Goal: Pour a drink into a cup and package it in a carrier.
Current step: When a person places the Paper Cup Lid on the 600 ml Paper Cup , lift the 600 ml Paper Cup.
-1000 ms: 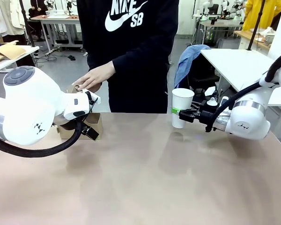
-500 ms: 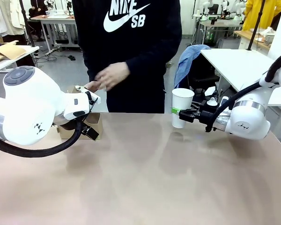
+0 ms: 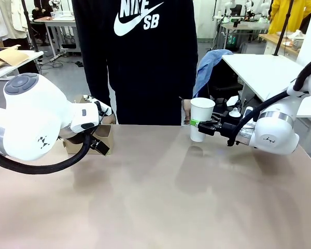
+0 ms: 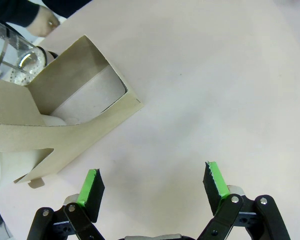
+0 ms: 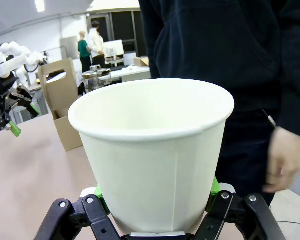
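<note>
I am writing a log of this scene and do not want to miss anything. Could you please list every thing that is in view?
cup: one, white, no lid, at the table's far right side.
carrier: one, brown cardboard, at the table's far left; something white inside, unclear.
pitcher: one, clear glass, beyond the carrier.
table: one, beige.
cloth: one, blue, draped beyond the table.
person: one, black top, at the far side.
hands: two, one beside the cup, one by the carrier.
left gripper: black, green pads, jaws open, near the carrier.
right gripper: black, green pads, jaws shut on the cup.
</note>
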{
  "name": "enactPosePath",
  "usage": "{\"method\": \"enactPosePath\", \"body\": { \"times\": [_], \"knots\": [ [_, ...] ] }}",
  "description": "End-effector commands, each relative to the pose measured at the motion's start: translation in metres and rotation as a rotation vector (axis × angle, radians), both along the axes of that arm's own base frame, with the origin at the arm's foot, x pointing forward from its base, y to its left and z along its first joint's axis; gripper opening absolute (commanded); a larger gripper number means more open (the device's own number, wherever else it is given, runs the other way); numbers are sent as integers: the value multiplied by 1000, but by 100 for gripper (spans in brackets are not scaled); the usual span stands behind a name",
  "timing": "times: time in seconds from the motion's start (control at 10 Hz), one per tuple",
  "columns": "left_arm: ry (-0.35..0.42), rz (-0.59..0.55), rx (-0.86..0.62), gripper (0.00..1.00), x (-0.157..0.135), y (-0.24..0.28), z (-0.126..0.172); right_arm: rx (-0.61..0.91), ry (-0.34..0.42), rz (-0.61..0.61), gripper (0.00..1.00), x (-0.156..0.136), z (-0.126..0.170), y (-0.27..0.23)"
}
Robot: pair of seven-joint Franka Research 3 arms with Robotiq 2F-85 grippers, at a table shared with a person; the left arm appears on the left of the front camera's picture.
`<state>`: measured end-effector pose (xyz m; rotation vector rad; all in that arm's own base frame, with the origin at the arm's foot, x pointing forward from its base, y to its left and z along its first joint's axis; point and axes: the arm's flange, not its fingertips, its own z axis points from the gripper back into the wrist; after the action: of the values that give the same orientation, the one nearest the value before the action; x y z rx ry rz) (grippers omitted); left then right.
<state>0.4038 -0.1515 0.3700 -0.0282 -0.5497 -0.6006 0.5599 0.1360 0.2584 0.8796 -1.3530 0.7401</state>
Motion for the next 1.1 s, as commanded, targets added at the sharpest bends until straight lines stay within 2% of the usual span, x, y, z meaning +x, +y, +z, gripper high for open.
{"method": "enactPosePath", "body": {
  "times": [0.0,1.0],
  "knots": [
    [0,-1,-1,100,0,0,0,3,-8,-1,80,-3,8,1],
    [0,-1,-1,100,0,0,0,3,-8,-1,80,-3,8,1]
  ]
}}
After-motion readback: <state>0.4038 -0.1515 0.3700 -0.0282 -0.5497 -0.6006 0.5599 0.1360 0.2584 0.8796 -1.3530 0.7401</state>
